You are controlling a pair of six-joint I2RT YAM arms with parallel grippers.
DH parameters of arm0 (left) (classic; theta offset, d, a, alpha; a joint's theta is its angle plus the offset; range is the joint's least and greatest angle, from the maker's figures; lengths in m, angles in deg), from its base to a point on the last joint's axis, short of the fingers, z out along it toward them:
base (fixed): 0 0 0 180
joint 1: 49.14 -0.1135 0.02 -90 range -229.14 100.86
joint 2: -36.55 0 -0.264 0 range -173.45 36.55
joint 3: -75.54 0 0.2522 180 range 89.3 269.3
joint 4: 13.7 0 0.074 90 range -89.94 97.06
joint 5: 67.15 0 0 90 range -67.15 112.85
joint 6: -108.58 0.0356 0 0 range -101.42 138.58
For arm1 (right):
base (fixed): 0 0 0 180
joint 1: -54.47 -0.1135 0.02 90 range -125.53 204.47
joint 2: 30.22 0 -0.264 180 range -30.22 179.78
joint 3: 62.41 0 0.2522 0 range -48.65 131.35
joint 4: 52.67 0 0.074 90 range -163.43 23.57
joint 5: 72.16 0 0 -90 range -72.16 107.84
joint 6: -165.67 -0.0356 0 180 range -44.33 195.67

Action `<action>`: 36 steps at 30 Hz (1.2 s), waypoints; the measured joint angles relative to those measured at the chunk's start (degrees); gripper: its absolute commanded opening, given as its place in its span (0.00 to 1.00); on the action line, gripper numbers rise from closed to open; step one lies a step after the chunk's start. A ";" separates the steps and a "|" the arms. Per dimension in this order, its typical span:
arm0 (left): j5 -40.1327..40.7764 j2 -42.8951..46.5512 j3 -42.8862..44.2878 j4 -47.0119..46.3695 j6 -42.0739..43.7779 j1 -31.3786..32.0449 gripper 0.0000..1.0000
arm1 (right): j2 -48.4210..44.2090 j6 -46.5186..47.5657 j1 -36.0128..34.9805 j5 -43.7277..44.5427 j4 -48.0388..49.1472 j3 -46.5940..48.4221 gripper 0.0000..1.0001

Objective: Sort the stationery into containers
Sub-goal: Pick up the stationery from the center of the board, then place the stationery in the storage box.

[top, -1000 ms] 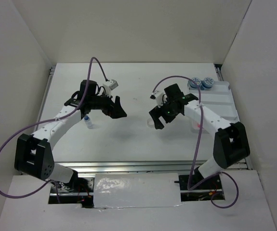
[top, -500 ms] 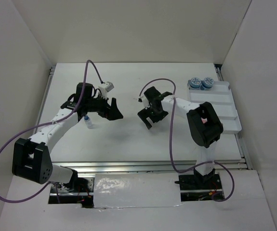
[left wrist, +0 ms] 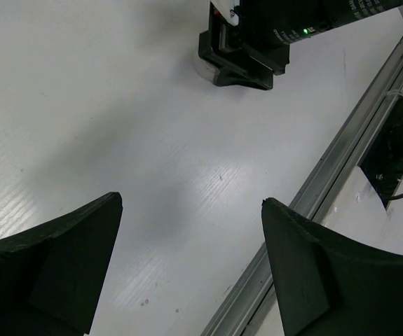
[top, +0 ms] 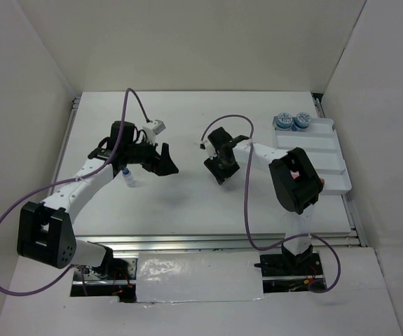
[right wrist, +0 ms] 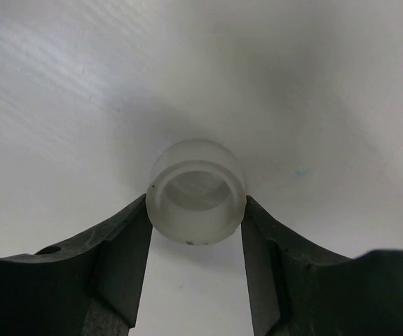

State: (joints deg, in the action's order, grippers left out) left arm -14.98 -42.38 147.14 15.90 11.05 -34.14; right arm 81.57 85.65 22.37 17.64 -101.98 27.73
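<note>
The translucent white ring (right wrist: 196, 201) sits on the white table (right wrist: 61, 84), and its open side faces the camera. The right gripper (right wrist: 196, 213) has one black finger (right wrist: 120, 255) on each side of the ring, and both inner faces seem to touch its wall. Grey shadow surrounds the ring. A tiny blue mark (right wrist: 298, 172) is on the table, to the right of the ring and a little above it.
</note>
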 measured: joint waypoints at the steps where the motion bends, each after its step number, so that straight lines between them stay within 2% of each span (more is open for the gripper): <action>1: 0.04 0.13 -0.02 0.07 0.00 -0.11 0.93 | -0.66 0.11 0.00 -0.22 0.26 -0.85 0.47; 6: 0.09 0.48 -0.11 0.17 0.00 -0.26 0.93 | -3.17 0.74 0.00 -1.25 -0.13 -2.91 0.39; 11: 0.11 0.52 -0.11 0.46 0.07 -0.37 0.93 | -10.34 1.42 1.86 -2.62 -1.36 -3.17 0.38; 15: 0.31 0.79 -0.11 0.48 0.15 -0.37 0.93 | -20.17 2.38 9.27 -3.34 -2.80 -3.65 0.38; 19: 0.35 0.81 -0.11 0.42 0.07 -0.35 0.93 | -25.77 4.48 21.22 -1.66 -3.26 -3.72 0.38; 23: 0.44 0.52 -0.11 -0.52 -0.11 0.07 0.93 | -25.09 5.46 30.08 0.13 -4.63 -3.98 0.39; 26: 0.48 -0.13 -0.11 -1.22 -0.20 0.46 0.92 | -23.12 4.57 33.57 0.72 -5.60 -3.93 0.39; 27: 0.48 -0.48 -0.11 -1.33 -0.20 0.59 0.93 | -22.03 3.72 34.69 1.14 -5.81 -3.78 0.35; 32: 1.01 -1.14 -0.11 -1.27 0.09 0.81 0.92 | -14.93 -0.55 37.73 3.32 -6.47 -0.81 0.32; 36: 1.84 -1.14 -0.11 -1.22 0.39 0.81 0.93 | -10.91 -3.26 38.62 4.57 -6.47 0.22 0.37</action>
State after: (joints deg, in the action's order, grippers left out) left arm -13.14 -43.52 147.03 14.67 11.44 -33.33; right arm 70.66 82.39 60.99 22.20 -108.45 27.94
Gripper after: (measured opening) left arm 0.926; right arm 0.568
